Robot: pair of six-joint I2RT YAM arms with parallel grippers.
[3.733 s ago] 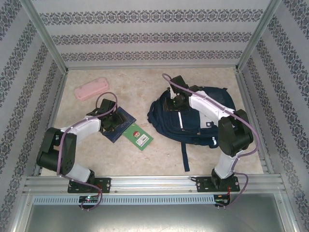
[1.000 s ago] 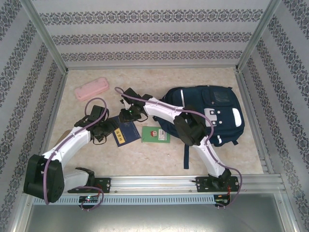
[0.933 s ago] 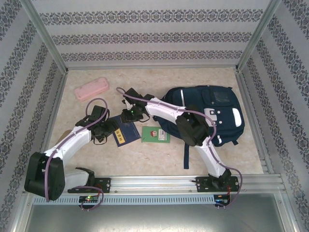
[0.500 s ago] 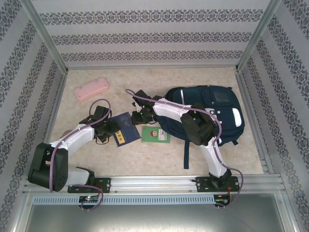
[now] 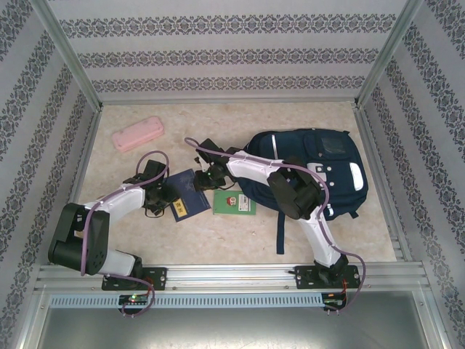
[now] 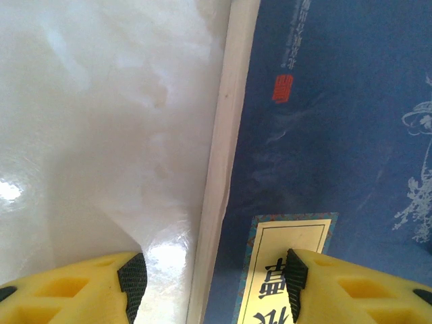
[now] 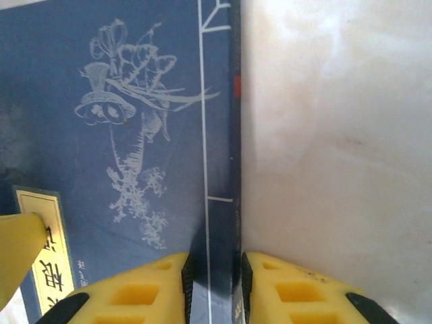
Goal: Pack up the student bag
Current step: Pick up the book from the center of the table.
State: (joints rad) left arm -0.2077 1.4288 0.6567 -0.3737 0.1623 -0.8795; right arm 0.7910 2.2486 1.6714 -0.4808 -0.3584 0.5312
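Nothing looks packed so far. Nearest on the bench (image 5: pixel 218 240) the green book (image 5: pixel 234 202) lies flat, and just beside it lies the blue book (image 5: pixel 187 195). The left hand (image 6: pixel 209 277) straddles the blue book's page edge, half wide and gripping nothing. The right hand (image 7: pixel 214 266) is narrow and straddles its spine. The bag (image 5: pixel 312 171) lies to the right. Farthest is the pink case (image 5: pixel 136 134), also waiting.

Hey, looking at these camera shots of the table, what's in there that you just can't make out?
- student bag: whether its main zip is open; top view, the right arm lies across its left side.
- blue book label text: left wrist view, cut off by the bottom edge and a yellow finger.
- green book cover print: top view, too small.
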